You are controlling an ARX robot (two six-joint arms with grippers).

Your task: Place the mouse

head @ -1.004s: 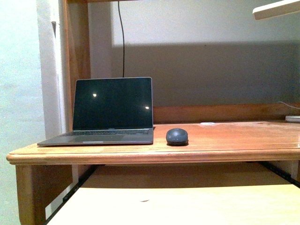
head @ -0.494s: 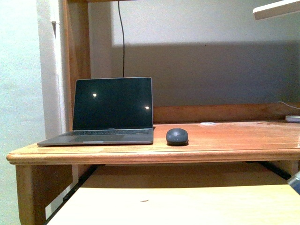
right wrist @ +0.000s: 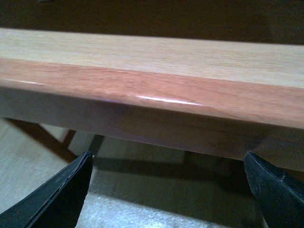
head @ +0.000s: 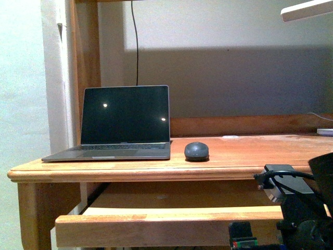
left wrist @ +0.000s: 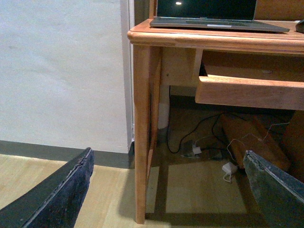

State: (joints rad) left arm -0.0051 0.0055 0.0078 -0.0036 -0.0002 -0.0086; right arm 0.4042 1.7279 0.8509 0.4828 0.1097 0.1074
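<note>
Right arm [head: 302, 208] now in view, below the desk [head: 260, 156] edge. Mouse [head: 196, 151] unmoved, just right of laptop [head: 125, 125]. Both grippers' fingers wide, empty; right arm pushing the drawer shut.

Front view faces the tabletop [head: 250, 151] level; left wrist looks from low (near floor), sharing the laptop [left wrist: 213, 19]; right wrist is close to the wood edge.

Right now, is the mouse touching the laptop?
Apart. The front view shows bare desk wood between the mouse and the laptop.
</note>
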